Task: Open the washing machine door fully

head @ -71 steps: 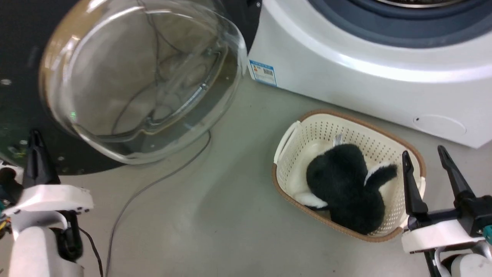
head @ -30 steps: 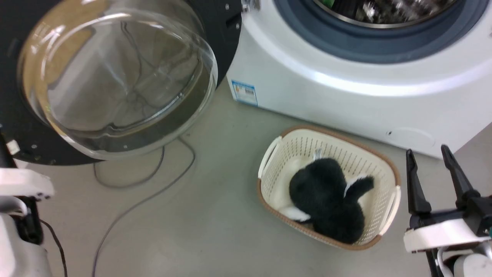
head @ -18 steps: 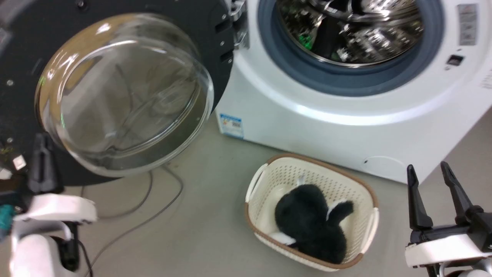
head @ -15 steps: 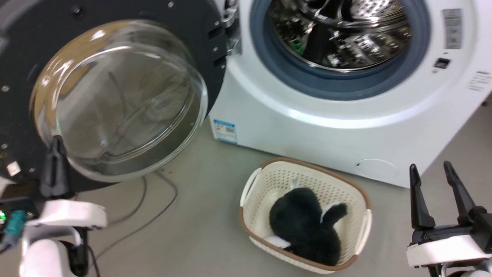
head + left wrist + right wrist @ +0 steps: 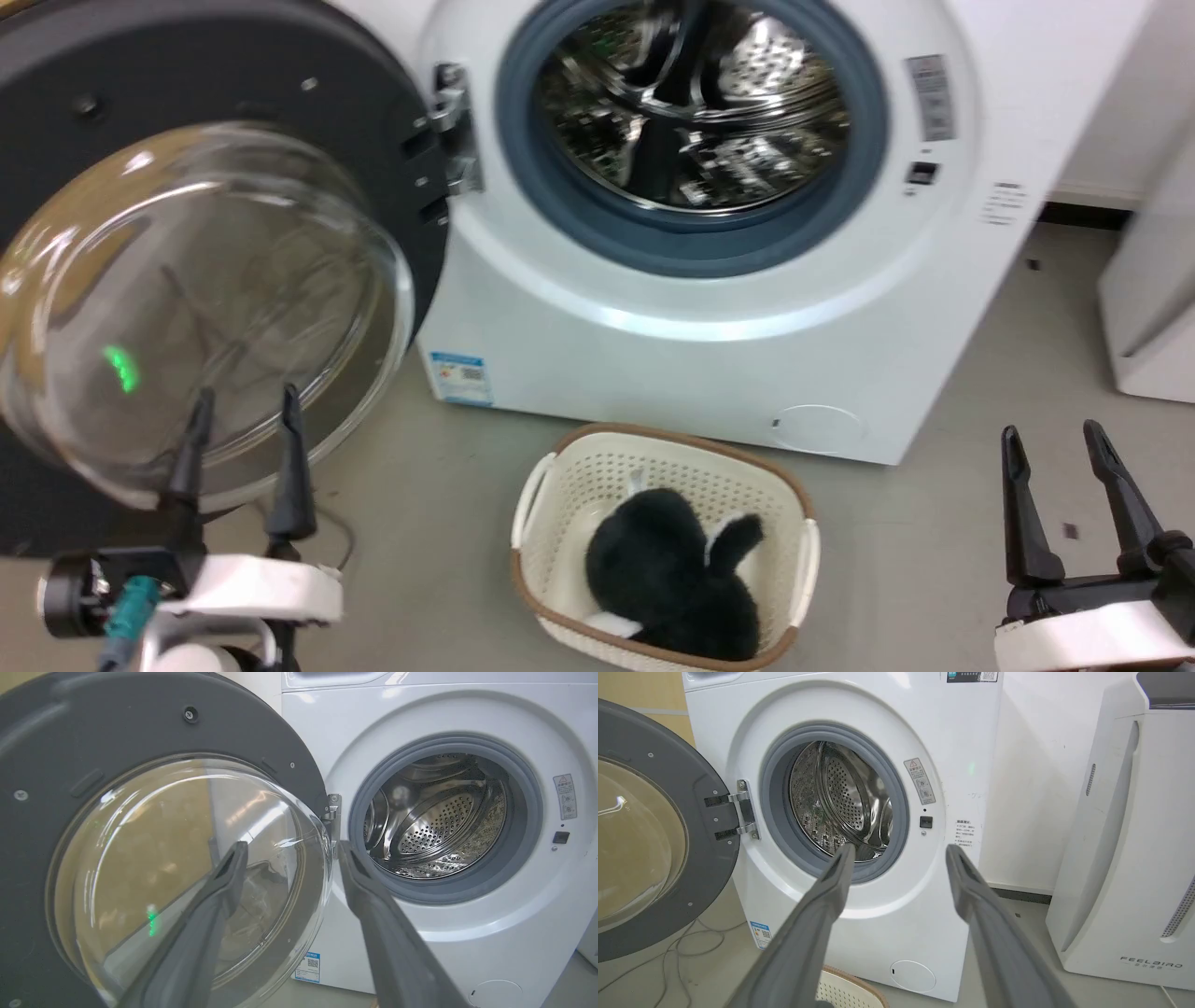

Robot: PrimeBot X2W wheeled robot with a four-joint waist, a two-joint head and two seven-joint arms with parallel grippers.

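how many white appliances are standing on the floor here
2. The washing machine stands in the middle with its round opening uncovered. A slanted white appliance stands beside it, to the right in the right wrist view. Others may stand outside the frames.

Left gripper (image 5: 247,393) — dark tapered fingers (image 5: 291,467), white housing (image 5: 257,588), teal plug (image 5: 131,597)

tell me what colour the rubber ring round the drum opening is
Bluish grey. The rubber ring shows best in the right wrist view.
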